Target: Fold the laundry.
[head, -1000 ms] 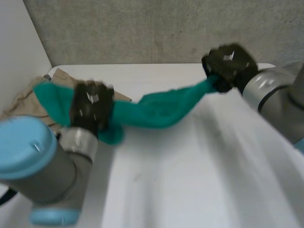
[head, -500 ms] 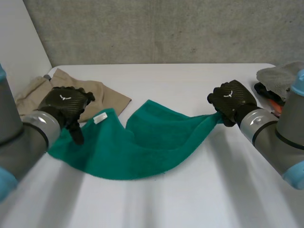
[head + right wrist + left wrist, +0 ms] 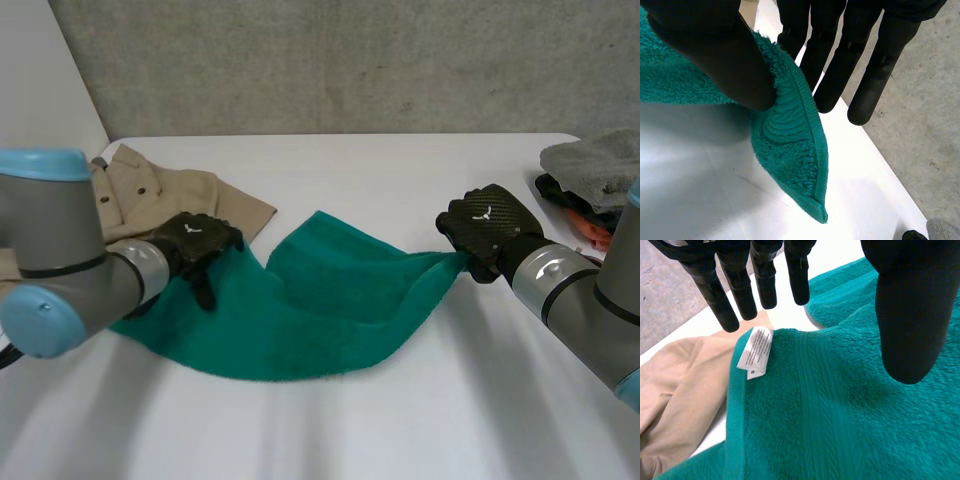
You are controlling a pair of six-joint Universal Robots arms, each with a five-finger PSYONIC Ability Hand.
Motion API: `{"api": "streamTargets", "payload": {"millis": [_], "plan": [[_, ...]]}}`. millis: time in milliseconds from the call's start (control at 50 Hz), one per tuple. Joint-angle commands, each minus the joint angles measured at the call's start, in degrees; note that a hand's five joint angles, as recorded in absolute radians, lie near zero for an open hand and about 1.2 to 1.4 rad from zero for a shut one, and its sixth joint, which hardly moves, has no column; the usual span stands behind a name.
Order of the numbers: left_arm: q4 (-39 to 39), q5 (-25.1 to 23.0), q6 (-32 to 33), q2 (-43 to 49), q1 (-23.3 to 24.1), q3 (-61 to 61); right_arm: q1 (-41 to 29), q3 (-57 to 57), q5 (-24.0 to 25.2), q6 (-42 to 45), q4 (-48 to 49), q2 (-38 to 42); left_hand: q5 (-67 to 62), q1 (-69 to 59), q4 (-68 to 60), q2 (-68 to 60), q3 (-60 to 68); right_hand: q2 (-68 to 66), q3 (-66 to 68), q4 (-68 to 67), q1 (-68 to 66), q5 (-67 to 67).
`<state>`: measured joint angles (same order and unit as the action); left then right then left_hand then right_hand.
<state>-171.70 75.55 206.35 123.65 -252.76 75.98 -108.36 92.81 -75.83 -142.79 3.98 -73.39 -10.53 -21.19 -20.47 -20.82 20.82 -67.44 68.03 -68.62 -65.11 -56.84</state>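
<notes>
Start with the beige shirt (image 3: 150,190), lying crumpled just beyond the green towel's (image 3: 310,310) left corner; it has not moved. At that corner your left hand (image 3: 195,243) has let go. A second ago it gripped the towel in the air. Now its fingers (image 3: 742,285) are straight and spread above the white label (image 3: 755,352), with the thumb over the pile and nothing pinched.

The towel itself has changed most. It was a bunched rope strung between the hands, and now it lies spread on the surface (image 3: 400,420), with a ridge still running through its middle.

At the towel's right corner your right hand (image 3: 487,225) has barely shifted in the last half second. Its thumb clamps the hem against the fingers, so that corner stays lifted.

Well beyond that corner sits a grey cloth (image 3: 595,158).

The laying-out is still under way. I judge the fold itself has not begun, and the ridge probably needs smoothing first.
</notes>
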Motion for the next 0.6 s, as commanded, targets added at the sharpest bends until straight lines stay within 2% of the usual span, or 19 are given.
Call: {"api": "streamTargets", "payload": {"millis": [20,80,140,160,180,200,240,300,360,440,460,520,600], "plan": [[-1.2,2.7,2.5,4.8,2.2,-2.7,0.1,-1.2,0.0,0.6,0.1,0.9,-6.6,-6.0,-6.7,-6.4,6.4,-12.6,12.0,-11.4,-14.9,-13.2],[-1.4,2.9,3.8,6.3,2.9,-3.6,0.0,-2.0,0.0,1.1,0.0,1.8,-10.0,-9.4,-10.1,-9.7,9.7,-12.6,12.0,-11.4,-14.9,-13.2],[-1.4,3.0,5.4,7.9,3.5,-5.3,-0.2,-3.4,-0.3,2.1,-0.2,3.4,-20.1,-19.4,-20.1,-19.8,19.8,-12.6,12.0,-11.4,-14.9,-13.2],[-1.4,3.0,5.6,8.2,3.6,-5.9,-0.3,-3.8,-0.4,2.4,-0.2,3.9,-26.1,-25.5,-26.2,-25.8,25.8,-12.6,12.0,-11.4,-14.9,-13.2],[-1.4,3.2,6.0,8.4,3.8,-6.9,-0.5,-4.6,-0.5,3.0,-0.2,4.7,-41.7,-41.0,-41.7,-41.4,41.4,-12.6,12.0,-11.4,-14.9,-13.2],[-1.4,3.3,6.2,8.6,3.9,-7.4,-0.5,-5.1,-0.5,3.3,-0.2,5.3,-50.0,-49.3,-50.0,-49.7,49.7,-12.6,12.0,-11.4,-14.9,-13.2],[-1.7,3.6,6.3,8.4,4.3,-8.6,-0.5,-6.1,-0.8,4.0,-0.2,6.2,-59.4,-58.8,-59.5,-59.1,59.2,-12.6,12.0,-11.4,-14.9,-13.2],[-3.0,4.6,6.1,7.7,5.1,-11.7,-0.6,-9.8,-1.9,5.1,0.3,8.5,-59.5,-58.8,-59.5,-59.2,59.2,-12.6,12.0,-11.4,-14.9,-13.2],[-6.1,6.5,6.2,7.1,5.7,-16.4,-0.8,-16.7,-4.9,5.2,1.4,11.1,-59.5,-58.8,-59.5,-59.2,59.2,-12.6,12.0,-11.4,-14.9,-13.2],[-12.3,11.1,6.1,5.9,5.6,-24.5,-0.8,-27.8,-11.3,2.5,6.2,12.8,-59.5,-58.8,-59.5,-59.2,59.2,-12.6,12.0,-11.4,-14.9,-13.2],[-15.2,13.6,5.9,5.0,5.3,-27.5,-0.5,-31.9,-14.3,0.2,9.9,12.9,-59.5,-58.8,-59.5,-59.2,59.2,-12.6,12.0,-11.4,-14.9,-13.2],[-21.8,18.6,5.1,2.0,5.0,-31.0,0.0,-37.6,-18.6,-4.6,18.6,12.4,-59.5,-58.8,-59.5,-59.2,59.2,-12.6,12.0,-11.4,-14.9,-13.2],[-29.7,21.7,3.4,-3.8,4.9,-28.0,0.4,-39.4,-19.3,-6.9,26.9,10.6,-59.5,-58.8,-59.5,-59.2,59.2,-12.6,12.0,-11.4,-14.9,-13.2]]}}
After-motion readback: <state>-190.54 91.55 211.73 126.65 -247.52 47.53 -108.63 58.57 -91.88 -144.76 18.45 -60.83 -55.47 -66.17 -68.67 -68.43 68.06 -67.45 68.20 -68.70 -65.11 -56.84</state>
